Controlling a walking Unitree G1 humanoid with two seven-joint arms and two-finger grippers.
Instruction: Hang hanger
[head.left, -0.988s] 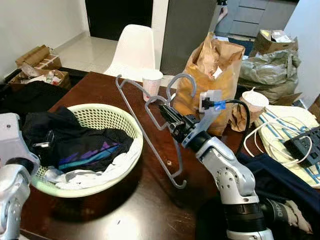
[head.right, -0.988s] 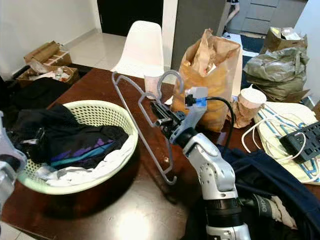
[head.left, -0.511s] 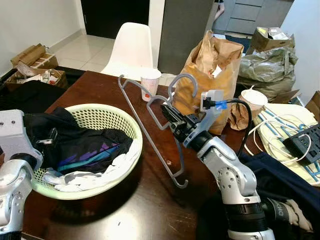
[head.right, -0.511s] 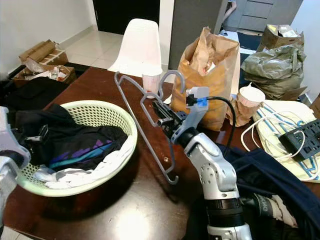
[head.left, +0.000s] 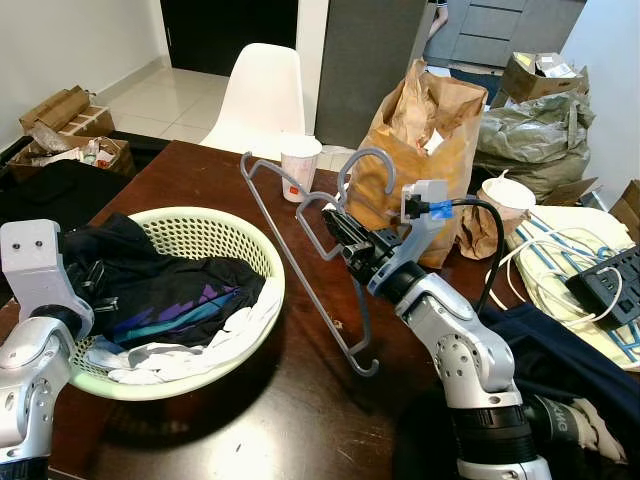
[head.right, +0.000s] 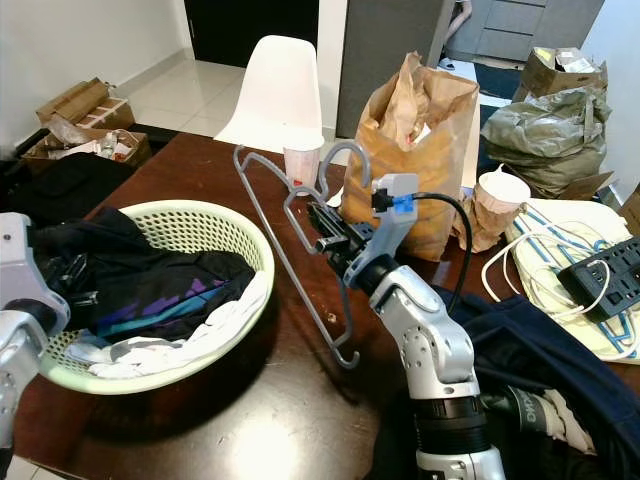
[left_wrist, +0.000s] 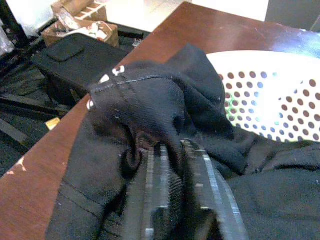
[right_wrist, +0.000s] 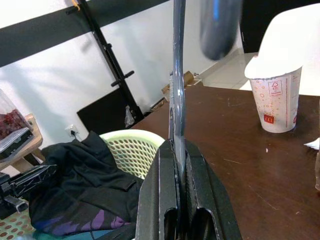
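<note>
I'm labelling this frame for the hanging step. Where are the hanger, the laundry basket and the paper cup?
hanger (head.left: 290, 265), left eye view, on its long grey bar.
laundry basket (head.left: 215, 228), left eye view, on its far perforated wall.
paper cup (right_wrist: 274, 102), right wrist view, on its printed side.

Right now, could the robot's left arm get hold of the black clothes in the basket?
Probably yes. The left gripper is already pressed into the black clothes at the near side of the basket, with nothing between them; its fingers look closed on a fold.

The left pincer (left_wrist: 172, 165) has moved onto the black garment (left_wrist: 150, 110) in the basket (head.left: 215, 235).
</note>
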